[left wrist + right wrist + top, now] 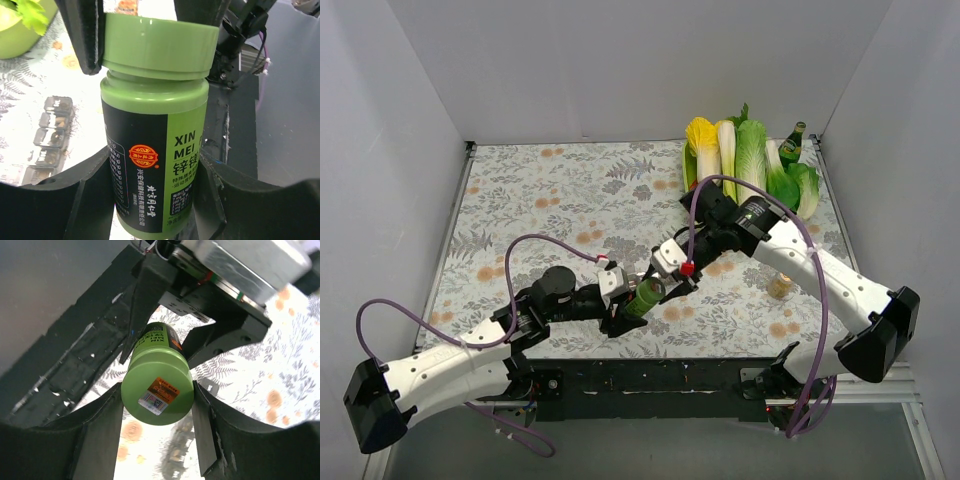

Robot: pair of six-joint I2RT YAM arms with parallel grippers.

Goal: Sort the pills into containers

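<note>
A green pill bottle (642, 298) with a black and green label (150, 160) is held over the table just in front of the arm bases. My left gripper (625, 305) is shut on its body, a finger on each side (155, 200). My right gripper (672, 280) is shut on the green cap (157, 390), with its black fingers (85, 35) against the cap's sides. The containers (52, 137), a row of small square compartments, lie on the table to the left of the bottle in the left wrist view. Loose pills are out of view.
Cabbages (750, 160) and a green glass bottle (793, 145) stand at the back right of the floral cloth (560, 190). A small glass jar (780, 287) sits under the right arm. White walls enclose the table on three sides.
</note>
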